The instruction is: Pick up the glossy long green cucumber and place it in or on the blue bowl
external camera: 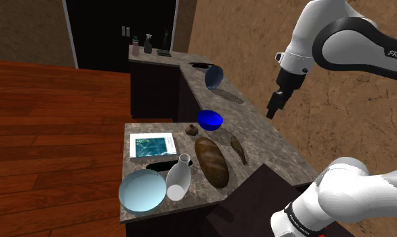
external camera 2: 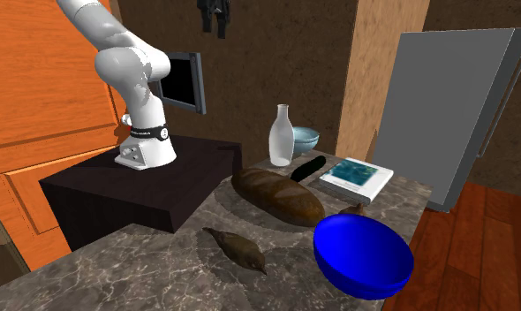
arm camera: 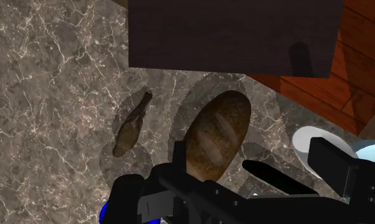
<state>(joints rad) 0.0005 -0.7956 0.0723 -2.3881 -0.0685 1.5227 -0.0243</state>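
A blue bowl (external camera 2: pixel 363 256) sits upright at the near edge of a dark marble counter (external camera 2: pixel 117 274), closest to the second exterior camera. Just beside it, toward that view's left, lies a small brown object (external camera 2: pixel 237 247) of unclear kind. Behind both, a long crusty loaf (external camera 2: pixel 278 196) stretches across the stone. Past the loaf's far end the cucumber (external camera 2: pixel 308 168), dark green and glossy, rests flat on the counter between an upright white bottle (external camera 2: pixel 281 135) and a book (external camera 2: pixel 356 177) with a teal cover, well apart from the blue bowl. A pale blue bowl (external camera 2: pixel 305 138) stands just behind the bottle. On that view's left the white arm (external camera 2: pixel 144 97) rises from its dark stand (external camera 2: pixel 135 199) in front of an orange door (external camera 2: pixel 38 106), while a grey panel (external camera 2: pixel 453 106) stands on the right. In the shoulder view the black gripper (external camera: pixel 274 111) hangs in the air high above the counter, to the blue bowl's right in that view. The wrist view shows its jaws standing apart and clasping nothing, with the loaf and cucumber on the stone beneath.
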